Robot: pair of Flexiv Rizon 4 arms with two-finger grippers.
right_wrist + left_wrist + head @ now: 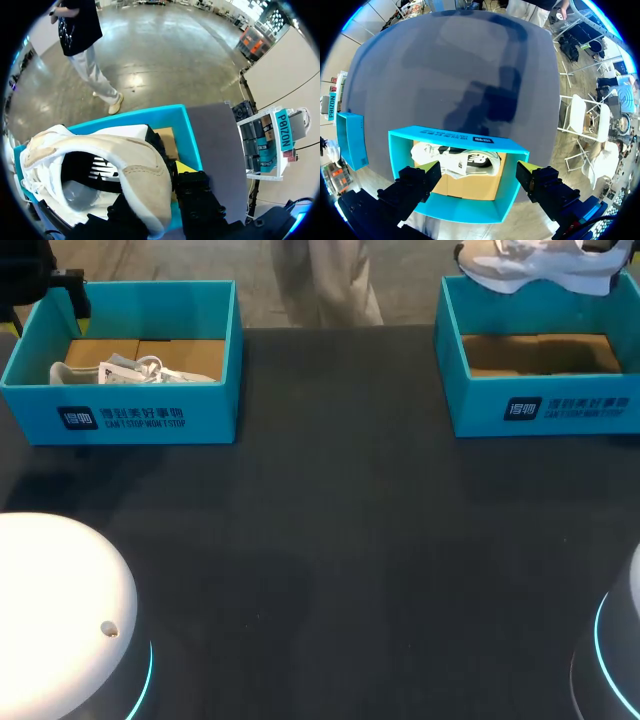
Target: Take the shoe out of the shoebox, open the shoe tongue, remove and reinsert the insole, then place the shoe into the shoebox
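My right gripper [166, 174] is shut on the heel collar of a white and beige shoe [100, 165]. One yellow-tipped finger [184, 168] shows outside the collar; the shoe hides the other. In the head view this shoe [535, 268] hangs above the back wall of the right teal shoebox [540, 410], which has a bare cardboard floor. A second white shoe [130, 370] lies in the left teal shoebox [140, 420]. My left gripper [480, 169] hovers open over that box, with the white shoe [465, 159] below and between its fingers, untouched.
The two boxes stand at the table's far corners, with dark tabletop [330, 540] between and in front of them. The bases of my arms [60, 620] fill the near corners. A person stands beyond the far edge, touching nothing.
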